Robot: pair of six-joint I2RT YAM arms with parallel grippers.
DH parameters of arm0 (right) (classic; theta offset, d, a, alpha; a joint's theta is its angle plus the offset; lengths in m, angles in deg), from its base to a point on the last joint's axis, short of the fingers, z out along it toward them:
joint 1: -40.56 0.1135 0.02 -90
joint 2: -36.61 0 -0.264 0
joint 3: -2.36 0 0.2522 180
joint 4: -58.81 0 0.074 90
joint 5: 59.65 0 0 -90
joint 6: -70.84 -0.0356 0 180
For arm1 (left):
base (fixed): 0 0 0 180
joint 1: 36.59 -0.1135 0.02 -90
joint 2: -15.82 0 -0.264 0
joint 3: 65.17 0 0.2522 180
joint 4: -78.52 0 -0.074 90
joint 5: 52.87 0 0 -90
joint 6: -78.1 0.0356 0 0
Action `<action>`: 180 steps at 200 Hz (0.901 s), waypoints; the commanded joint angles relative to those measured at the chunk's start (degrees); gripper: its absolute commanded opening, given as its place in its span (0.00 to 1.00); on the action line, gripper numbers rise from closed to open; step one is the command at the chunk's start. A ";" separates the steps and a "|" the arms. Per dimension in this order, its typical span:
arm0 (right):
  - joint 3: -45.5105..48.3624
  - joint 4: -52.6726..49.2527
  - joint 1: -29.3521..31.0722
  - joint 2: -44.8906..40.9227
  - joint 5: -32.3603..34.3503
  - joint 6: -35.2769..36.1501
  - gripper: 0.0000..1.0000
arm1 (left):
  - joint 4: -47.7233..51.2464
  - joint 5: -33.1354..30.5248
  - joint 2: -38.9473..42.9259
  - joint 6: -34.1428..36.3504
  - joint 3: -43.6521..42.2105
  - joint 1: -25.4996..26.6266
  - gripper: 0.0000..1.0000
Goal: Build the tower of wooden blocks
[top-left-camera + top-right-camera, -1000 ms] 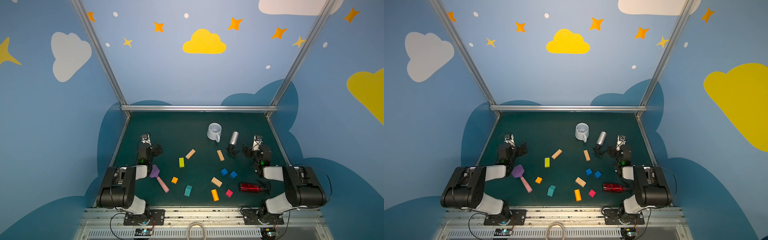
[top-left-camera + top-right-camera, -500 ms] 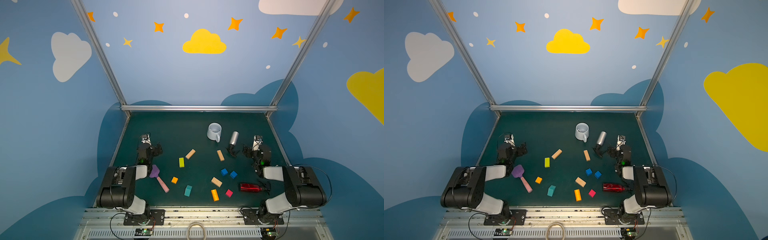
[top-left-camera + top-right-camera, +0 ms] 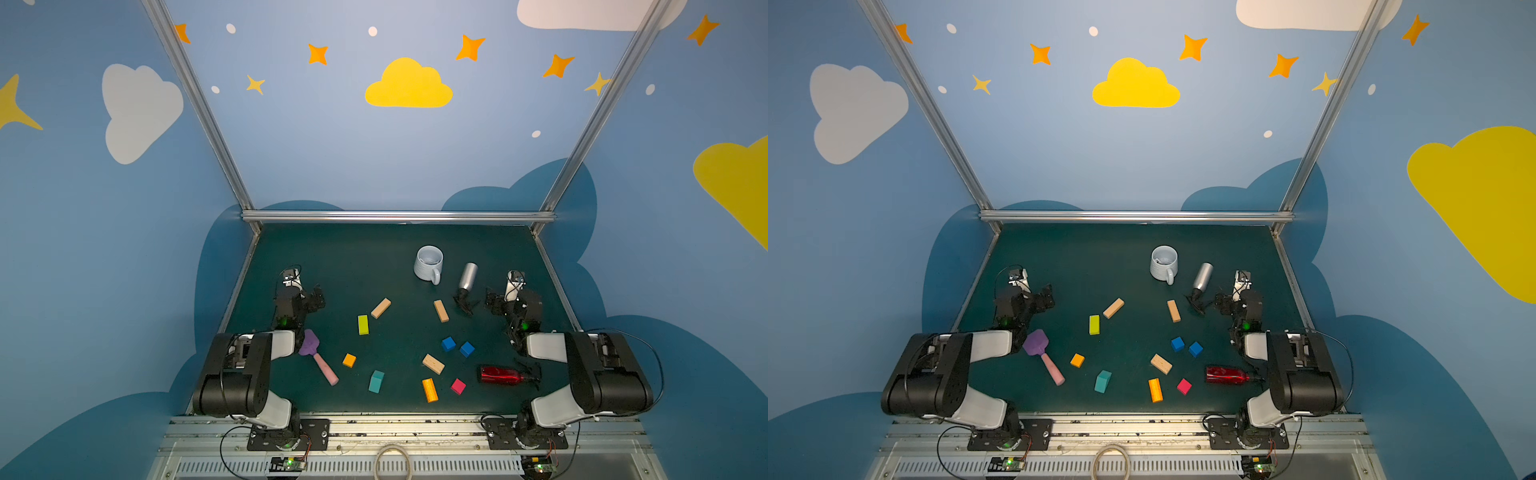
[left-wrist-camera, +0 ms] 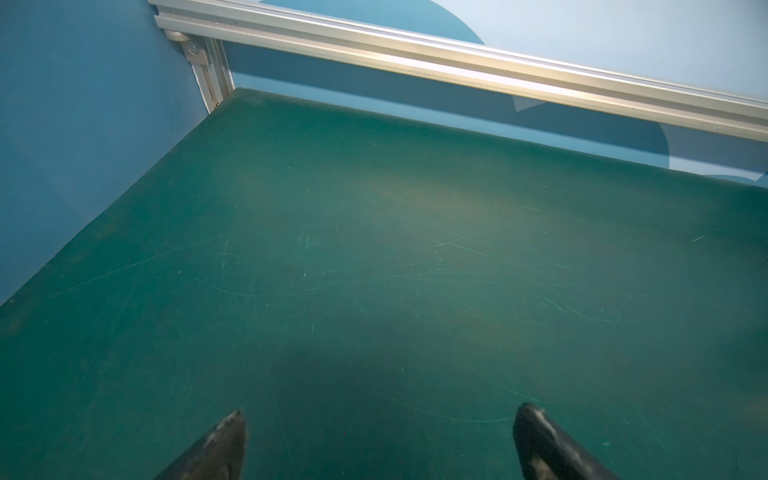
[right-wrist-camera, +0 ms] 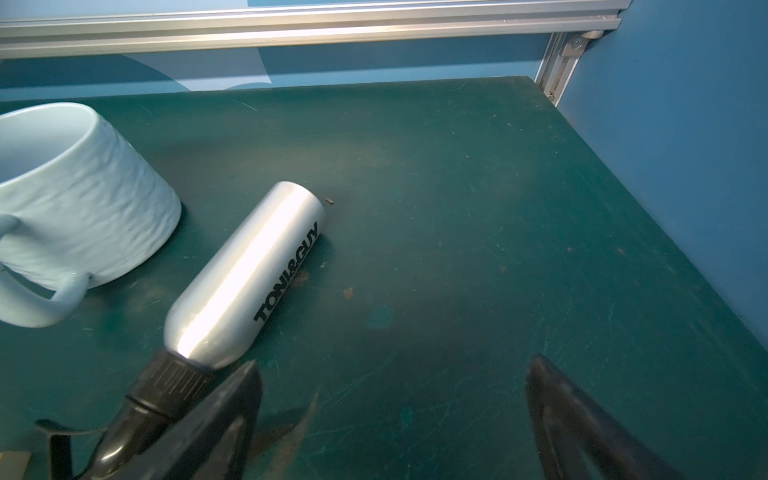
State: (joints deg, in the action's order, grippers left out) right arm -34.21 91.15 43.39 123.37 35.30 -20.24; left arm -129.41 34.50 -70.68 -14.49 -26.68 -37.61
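Left hand [image 4: 381, 411] hangs wide open and empty over the bare dark green surface [image 4: 374, 249]. Small plain and painted wood blocks [image 3: 363, 324] lie scattered singly between both hands. Right hand [image 5: 395, 363] is spread wide and empty too, one finger just beside a lying silver spray bottle [image 5: 245, 270].

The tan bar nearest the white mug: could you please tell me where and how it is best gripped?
Grip the tan bar at mid-length, across its narrow width, coming straight down from above: it lies flat with both long sides free. Mind the silver spray bottle, whose black nozzle lies close beside it.
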 commanded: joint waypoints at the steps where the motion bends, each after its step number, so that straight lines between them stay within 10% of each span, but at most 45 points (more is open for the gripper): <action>1: 0.26 1.20 0.16 0.19 0.23 -0.07 0.96 | 0.30 0.35 -0.56 -0.11 -0.12 -0.15 0.99; 67: 0.15 1.45 0.17 -0.22 0.82 -0.07 0.95 | 8.45 -0.65 1.72 -0.57 3.51 -0.15 0.94; 180: -13.05 -35.01 4.74 -12.26 5.48 -7.27 0.94 | 31.65 0.36 15.05 -3.77 12.48 1.79 0.93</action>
State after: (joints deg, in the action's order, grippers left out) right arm -45.51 63.46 46.24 113.47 38.75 -24.83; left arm -102.81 33.84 -59.42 -16.52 -16.43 -36.56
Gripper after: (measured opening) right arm 0.938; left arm 0.936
